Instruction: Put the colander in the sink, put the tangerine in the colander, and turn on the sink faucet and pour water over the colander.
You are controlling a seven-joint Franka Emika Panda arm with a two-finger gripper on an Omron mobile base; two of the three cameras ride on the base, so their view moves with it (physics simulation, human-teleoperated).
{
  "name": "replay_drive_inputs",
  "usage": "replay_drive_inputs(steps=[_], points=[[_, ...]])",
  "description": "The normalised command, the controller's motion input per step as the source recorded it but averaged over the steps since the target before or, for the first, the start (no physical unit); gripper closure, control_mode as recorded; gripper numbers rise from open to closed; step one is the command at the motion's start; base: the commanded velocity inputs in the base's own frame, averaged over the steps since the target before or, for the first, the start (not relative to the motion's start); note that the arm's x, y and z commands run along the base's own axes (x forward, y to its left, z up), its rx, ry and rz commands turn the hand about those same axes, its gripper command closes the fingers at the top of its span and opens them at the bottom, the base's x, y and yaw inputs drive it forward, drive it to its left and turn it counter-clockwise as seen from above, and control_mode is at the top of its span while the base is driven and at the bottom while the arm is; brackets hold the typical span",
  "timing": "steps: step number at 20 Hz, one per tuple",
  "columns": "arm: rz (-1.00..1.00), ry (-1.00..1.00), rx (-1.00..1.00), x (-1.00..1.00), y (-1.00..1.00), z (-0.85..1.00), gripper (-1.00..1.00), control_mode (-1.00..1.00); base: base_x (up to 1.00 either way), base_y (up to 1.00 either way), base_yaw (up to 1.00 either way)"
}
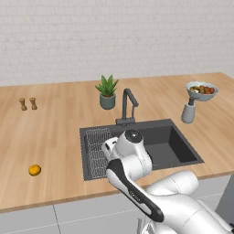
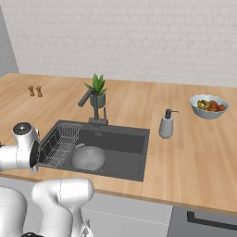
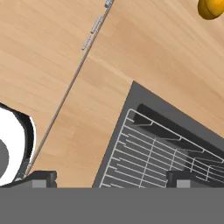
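Observation:
The silver colander (image 2: pixel 88 158) rests on the floor of the dark sink (image 2: pixel 126 163), just right of the wire rack (image 2: pixel 59 144). In the left base view my arm covers the colander. The tangerine (image 1: pixel 34 170) lies on the wooden counter left of the sink (image 1: pixel 179 147), near the front edge. My gripper (image 3: pixel 113 179) hangs open over the sink's front-left corner with nothing between its fingertips (image 3: pixel 43 177). Below it lie the rack (image 3: pixel 157 157) and the counter, and the tangerine (image 3: pixel 211 7) sits at the hand view's top right corner. The faucet (image 1: pixel 128 105) stands behind the sink, no water running.
A potted plant (image 1: pixel 108 93) stands behind the faucet. A soap dispenser (image 1: pixel 188 112) and a pale bowl of fruit (image 1: pixel 201 90) sit to the right of the sink. Two small shakers (image 1: pixel 28 103) stand far left. The counter's front edge runs close to the tangerine.

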Motion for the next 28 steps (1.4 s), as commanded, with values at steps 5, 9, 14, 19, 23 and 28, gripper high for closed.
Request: replay_drive_inputs(steps=[5,9,14,19,23,28], points=[[-0.26,0.09,-0.01,0.54,1.0,0.13,-1.0,-1.0,0.0,0.0,0.0],[-0.11,0.07,0.0,0.69,1.0,0.25,-1.0,-1.0,0.0,0.0,0.0],[0.01,0.03,0.0,0.86,0.94,0.31,-1.0,-1.0,0.0,0.0,0.0],[0.17,0.09,0.0,0.71,0.75,0.14,-1.0,-1.0,0.0,0.0,0.0],[0.3,0.19,0.0,0.35,0.74,0.0,-1.0,-1.0,0.0,0.0,0.0],[0.29,0.17,-0.03,0.07,0.72,0.0,-1.0,-1.0,0.0,0.0,0.0]])
